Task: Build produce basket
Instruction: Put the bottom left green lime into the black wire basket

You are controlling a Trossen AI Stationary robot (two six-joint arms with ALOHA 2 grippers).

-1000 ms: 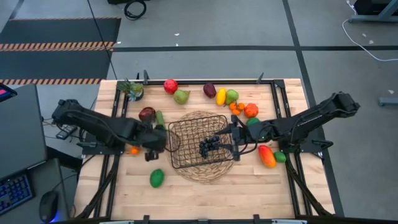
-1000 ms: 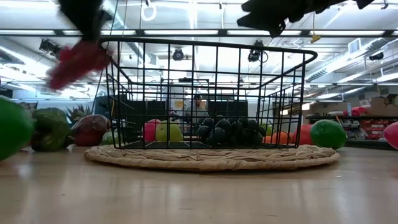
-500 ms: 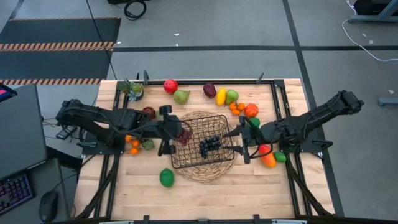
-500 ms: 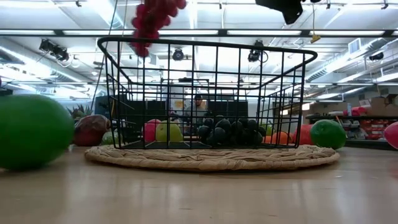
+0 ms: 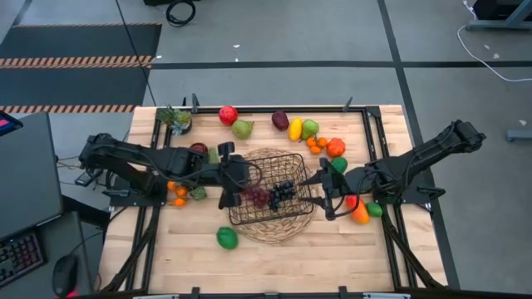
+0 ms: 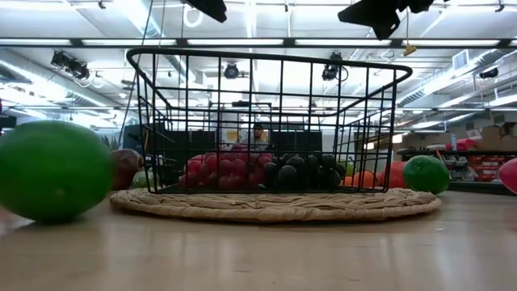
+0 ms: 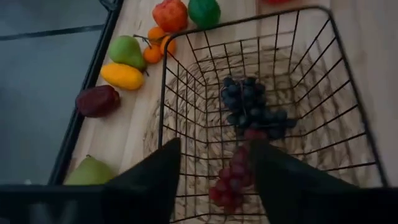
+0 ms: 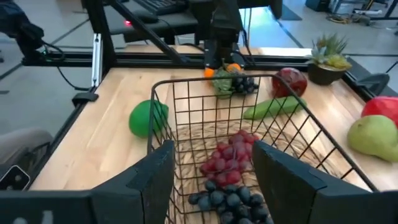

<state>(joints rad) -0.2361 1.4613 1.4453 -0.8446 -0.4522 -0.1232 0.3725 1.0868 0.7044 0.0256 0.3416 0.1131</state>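
Note:
The black wire basket stands on a round wicker mat. In it lie a bunch of red grapes and a bunch of dark grapes, side by side on the basket's floor. My left gripper hangs open over the basket's left rim, above the red grapes and clear of them. My right gripper stands open just outside the basket's right side, with nothing between its fingers. More produce lies around the mat.
A green round fruit lies near the mat's front left. Apple, pears, plum, lemon and oranges line the far side. A mango lies at the right. Oranges, cucumber and a potted plant are at the left.
My left gripper has carried the red grapes toward the table's right edge to above the basket and let go; the bunch has fallen in beside the dark grapes. My right gripper has drawn back out of the basket toward the right. The green fruit has rolled rightward.

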